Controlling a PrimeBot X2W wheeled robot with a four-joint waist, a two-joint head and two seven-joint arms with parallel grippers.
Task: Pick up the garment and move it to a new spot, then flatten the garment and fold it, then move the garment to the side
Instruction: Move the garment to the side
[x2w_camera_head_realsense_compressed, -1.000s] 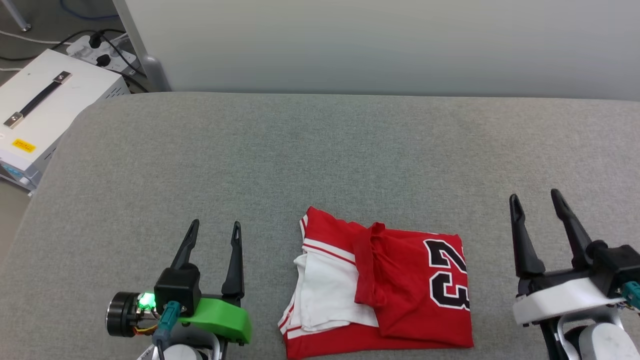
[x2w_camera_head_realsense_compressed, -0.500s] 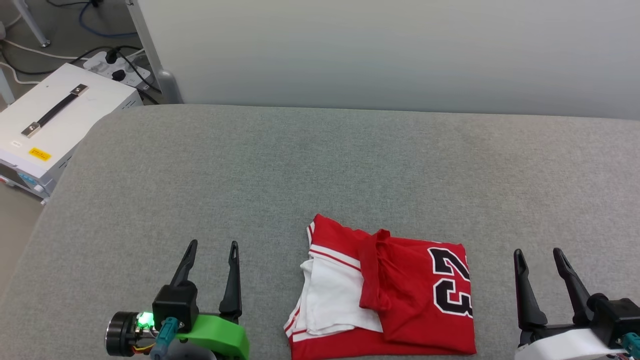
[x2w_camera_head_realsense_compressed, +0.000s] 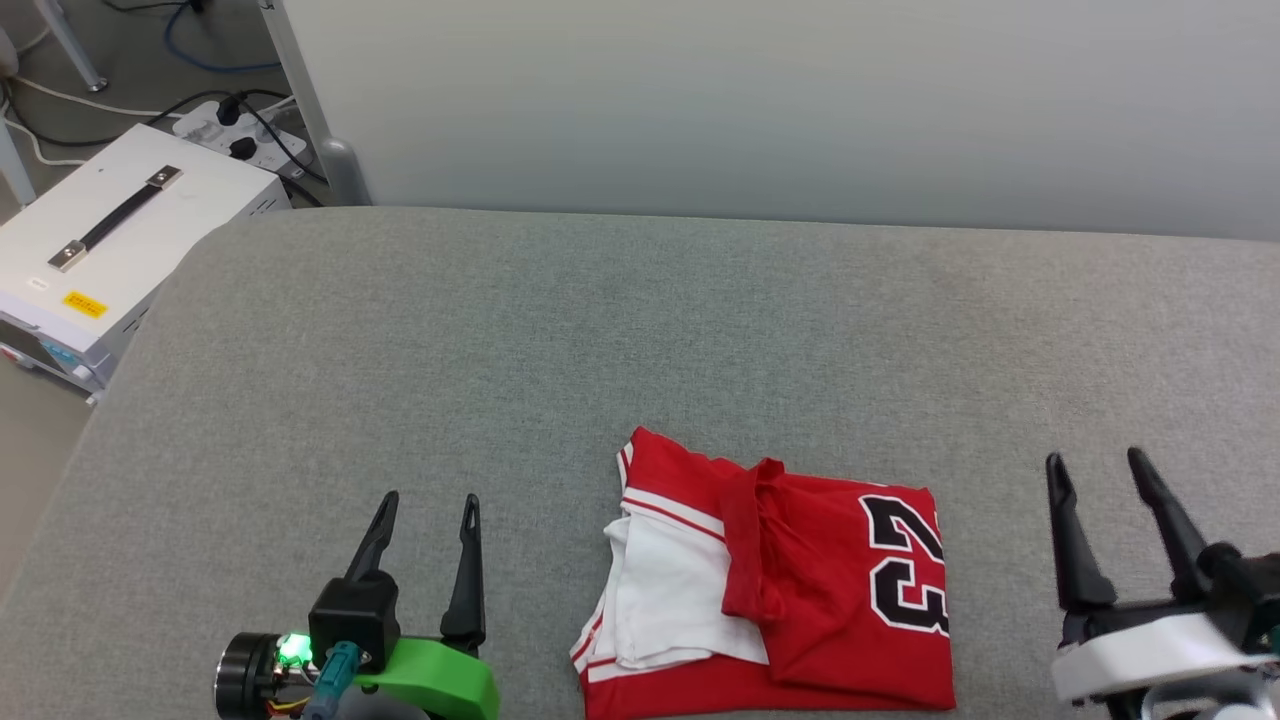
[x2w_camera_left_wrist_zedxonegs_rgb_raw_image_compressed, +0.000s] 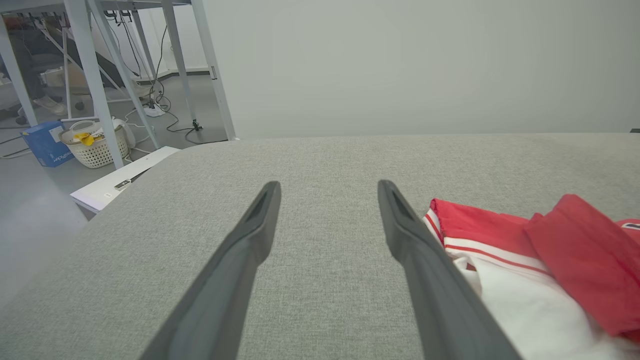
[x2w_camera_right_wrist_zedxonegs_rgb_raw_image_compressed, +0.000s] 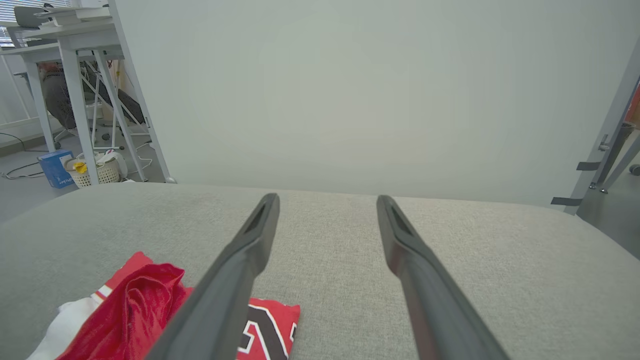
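The garment (x2w_camera_head_realsense_compressed: 830, 590), a red jersey with a white sleeve and a black white-outlined number, lies folded on the grey padded surface (x2w_camera_head_realsense_compressed: 640, 330) near its front edge. It also appears at the right of the left wrist view as the garment (x2w_camera_left_wrist_zedxonegs_rgb_raw_image_compressed: 550, 260), and at the lower left of the right wrist view as the garment (x2w_camera_right_wrist_zedxonegs_rgb_raw_image_compressed: 125, 310). My left gripper (x2w_camera_head_realsense_compressed: 430, 505) stands open to the left of the jersey, apart from it, with nothing between its fingers. Off the jersey's right side, my right gripper (x2w_camera_head_realsense_compressed: 1095, 465) is open and holds nothing.
A white case with a black handle (x2w_camera_head_realsense_compressed: 110, 250) sits on the floor off the surface's left edge, beside a power strip and cables (x2w_camera_head_realsense_compressed: 230, 130). A pale wall panel (x2w_camera_head_realsense_compressed: 760, 100) rises behind the surface. Table legs and a basket (x2w_camera_left_wrist_zedxonegs_rgb_raw_image_compressed: 95, 145) stand far left.
The head camera tilted, shifting the whole picture. Both grippers stay open at the jersey's sides; the right one sits slightly higher in the picture than half a second ago. The folded jersey has not moved.
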